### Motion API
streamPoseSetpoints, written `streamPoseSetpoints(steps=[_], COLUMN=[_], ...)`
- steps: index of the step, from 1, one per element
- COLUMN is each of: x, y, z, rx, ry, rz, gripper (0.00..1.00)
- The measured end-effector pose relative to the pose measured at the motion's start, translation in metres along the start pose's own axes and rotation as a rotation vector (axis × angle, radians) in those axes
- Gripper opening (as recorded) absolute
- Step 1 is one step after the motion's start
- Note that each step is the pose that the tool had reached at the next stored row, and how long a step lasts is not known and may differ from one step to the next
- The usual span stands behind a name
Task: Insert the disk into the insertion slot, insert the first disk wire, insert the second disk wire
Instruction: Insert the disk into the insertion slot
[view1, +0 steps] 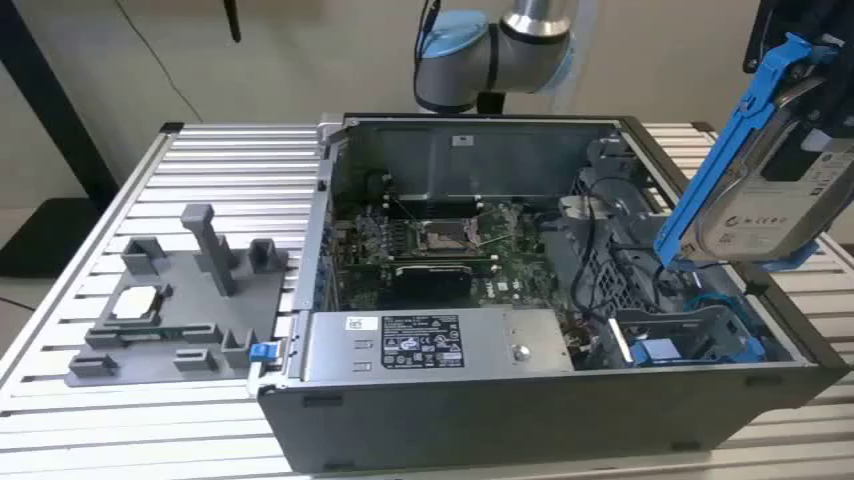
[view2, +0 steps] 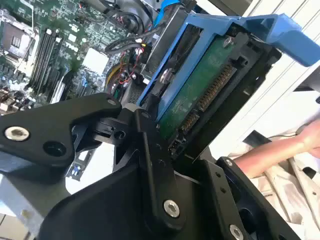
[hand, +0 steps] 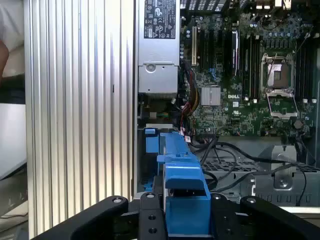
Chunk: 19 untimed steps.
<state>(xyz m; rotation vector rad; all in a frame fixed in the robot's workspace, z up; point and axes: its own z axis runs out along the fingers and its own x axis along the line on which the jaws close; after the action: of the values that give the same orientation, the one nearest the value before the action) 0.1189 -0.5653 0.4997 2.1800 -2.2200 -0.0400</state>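
Open computer case (view1: 534, 425) on the slatted desk (view1: 227, 170) — inside: motherboard (view1: 441, 235), power supply (view1: 427, 345), loose black cables (view1: 621, 255). The insertion slot (view1: 694, 325) sits at the case's end on the exterior view's right, blue plastic at its mouth. The disk (view1: 781, 190) is not in it — steeply tilted above that end, claw (hand: 185, 214) clenched on its blue carrier. Exterior view: white label, 1 grey fixture (view1: 187, 330) on the desk. Second wrist view: the disk's green circuit board (view2: 192, 95), a person's forearm (view2: 272, 150).
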Motion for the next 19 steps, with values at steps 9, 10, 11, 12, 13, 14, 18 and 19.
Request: streamPoseSetpoints(steps=[9,10,11,12,13,14,18,19], x=[0.0,0.0,0.0,0.0,0.0001,0.0004,0.0065,0.0085], y=[0.0,0.0,0.0,0.0,0.0,0.0,-0.0002,-0.0003], z=[0.0,0.0,0.0,0.0,0.0,0.0003,0.0035,0.0047], rx=[0.0,0.0,0.0,0.0,0.0,0.0,0.0,0.0], ry=[-0.0001,0.0,0.0,-0.0001,0.0001,0.0002,0.0001,0.0001], rz=[0.0,0.0,0.0,0.0,0.0,0.0,0.0,0.0], gripper=[0.0,0.0,0.0,0.0,0.0,0.0,0.0,0.0])
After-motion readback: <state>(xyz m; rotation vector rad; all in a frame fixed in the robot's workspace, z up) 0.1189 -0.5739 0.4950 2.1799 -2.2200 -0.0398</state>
